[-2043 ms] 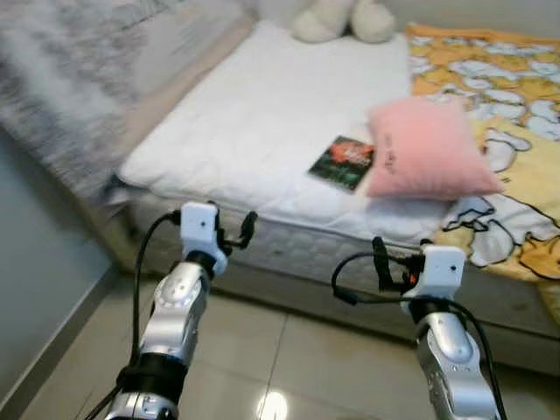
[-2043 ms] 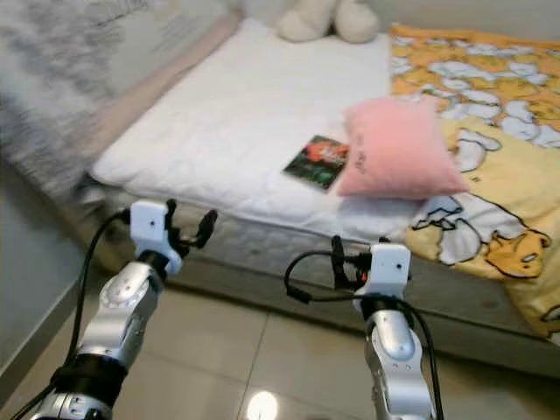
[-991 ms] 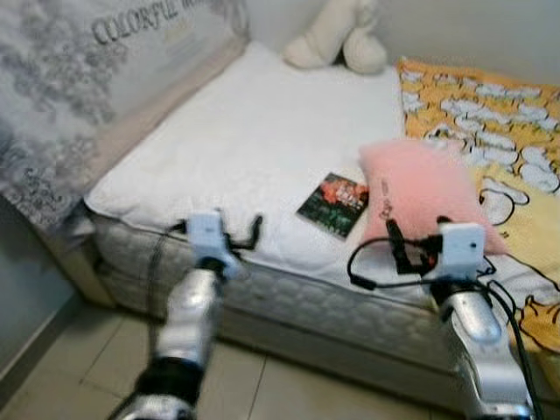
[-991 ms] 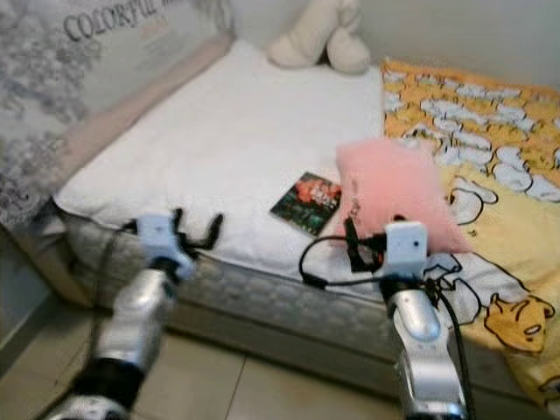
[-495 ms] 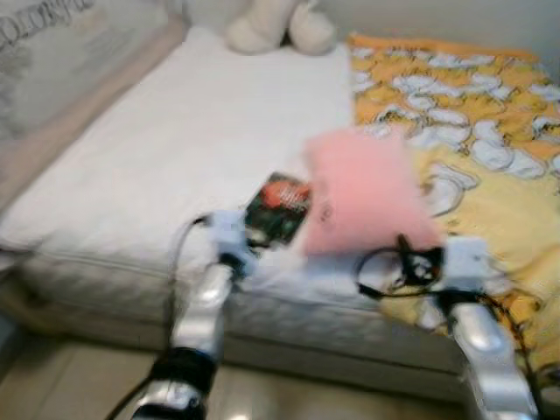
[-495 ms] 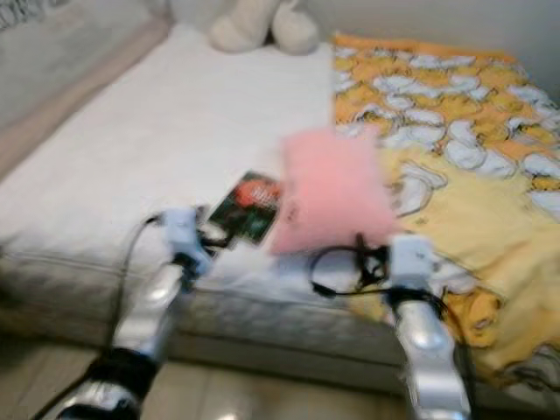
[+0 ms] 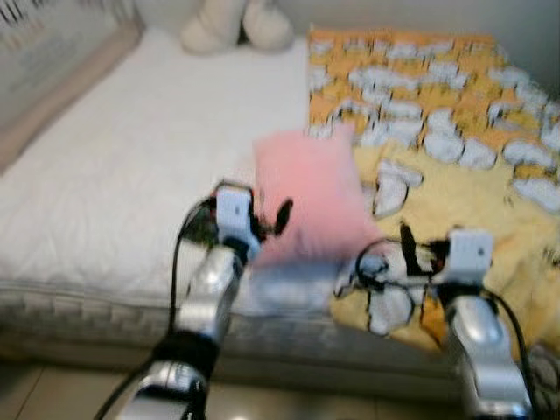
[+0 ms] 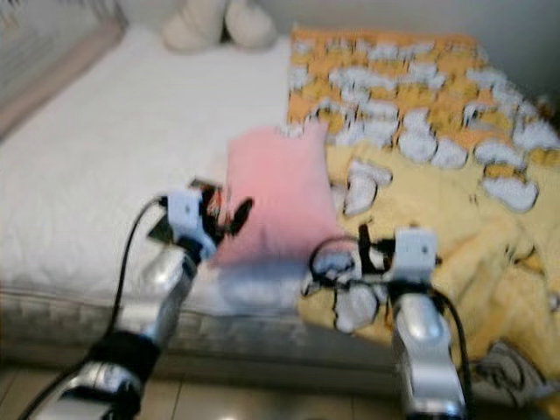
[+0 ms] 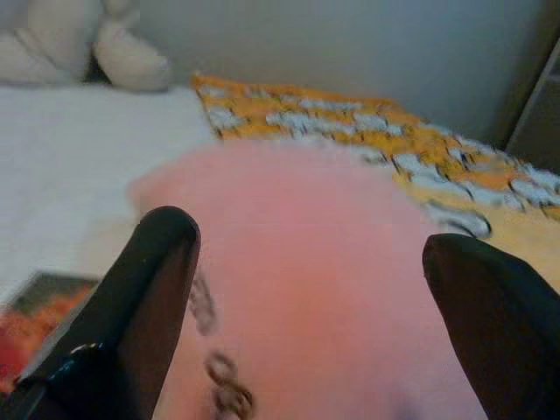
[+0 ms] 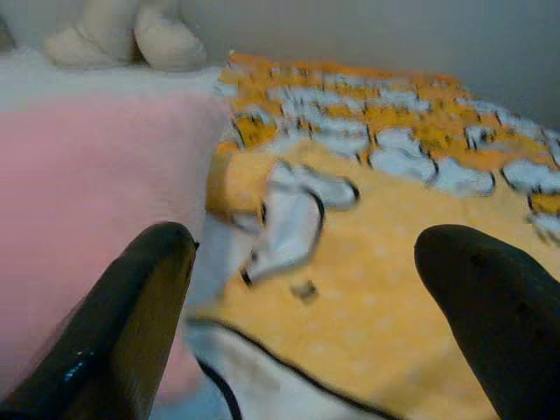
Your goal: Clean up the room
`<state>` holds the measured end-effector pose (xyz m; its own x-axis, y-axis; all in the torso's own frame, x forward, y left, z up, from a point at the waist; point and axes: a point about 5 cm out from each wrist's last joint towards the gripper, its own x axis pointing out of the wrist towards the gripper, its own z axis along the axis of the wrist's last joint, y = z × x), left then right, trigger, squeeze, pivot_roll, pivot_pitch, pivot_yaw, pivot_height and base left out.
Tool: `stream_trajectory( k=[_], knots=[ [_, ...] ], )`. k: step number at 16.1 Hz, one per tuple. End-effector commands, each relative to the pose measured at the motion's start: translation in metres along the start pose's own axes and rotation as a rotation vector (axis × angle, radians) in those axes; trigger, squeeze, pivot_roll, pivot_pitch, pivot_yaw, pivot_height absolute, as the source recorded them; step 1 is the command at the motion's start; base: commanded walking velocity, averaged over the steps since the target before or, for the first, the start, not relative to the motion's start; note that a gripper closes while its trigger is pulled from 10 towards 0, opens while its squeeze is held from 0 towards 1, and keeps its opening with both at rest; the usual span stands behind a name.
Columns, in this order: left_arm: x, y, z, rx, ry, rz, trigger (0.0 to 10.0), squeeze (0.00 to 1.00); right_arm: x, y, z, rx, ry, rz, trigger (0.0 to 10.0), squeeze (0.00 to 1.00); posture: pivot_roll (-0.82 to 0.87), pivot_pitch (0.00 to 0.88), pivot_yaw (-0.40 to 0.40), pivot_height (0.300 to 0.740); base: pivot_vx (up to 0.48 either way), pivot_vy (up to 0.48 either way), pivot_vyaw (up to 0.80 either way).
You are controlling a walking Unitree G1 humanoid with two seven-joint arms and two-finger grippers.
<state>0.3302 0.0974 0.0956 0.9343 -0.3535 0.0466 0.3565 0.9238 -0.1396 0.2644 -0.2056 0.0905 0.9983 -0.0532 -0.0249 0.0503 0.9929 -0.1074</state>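
A pink pillow [image 7: 306, 197] lies on the white mattress [image 7: 105, 166], its right edge resting on a yellow patterned blanket [image 7: 455, 131]. My left gripper [image 7: 267, 220] is open, raised over the bed's front edge just before the pillow's left side; in its wrist view the pillow [image 9: 324, 289] sits between the fingers. A dark book [image 9: 39, 311] lies beside the pillow, mostly hidden behind that gripper. My right gripper [image 7: 404, 254] is open, held above the blanket [image 10: 367, 262] at the pillow's right corner. The views are blurred.
A cream plush toy [image 7: 236, 22] sits at the far end of the bed against the wall. A patterned panel [image 7: 52, 52] runs along the bed's left side. Tiled floor [image 7: 52, 394] shows below the mattress edge.
The camera has come closer to the bed and turned right. Both grippers now reach over the bed's edge, the left one up against the pink pillow.
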Motion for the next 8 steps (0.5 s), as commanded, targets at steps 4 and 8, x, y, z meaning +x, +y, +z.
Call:
stream_trajectory(
  k=[4,8],
  knots=[
    [0.001,0.0062,0.0053,0.006,-0.018,0.0,10.0,0.0,0.0029,0.008,0.0016,0.013,-0.021,0.016,10.0,0.0,-0.13,0.0,0.044,0.74,0.48,0.0,0.0],
    [0.0041,0.0012,0.0068,-0.005,-0.02,-0.022,10.0,0.0,0.0018,0.0029,0.0033,0.004,-0.027,-0.007,10.0,0.0,-0.14,0.0,0.05,0.74,0.48,0.0,0.0]
  ],
)
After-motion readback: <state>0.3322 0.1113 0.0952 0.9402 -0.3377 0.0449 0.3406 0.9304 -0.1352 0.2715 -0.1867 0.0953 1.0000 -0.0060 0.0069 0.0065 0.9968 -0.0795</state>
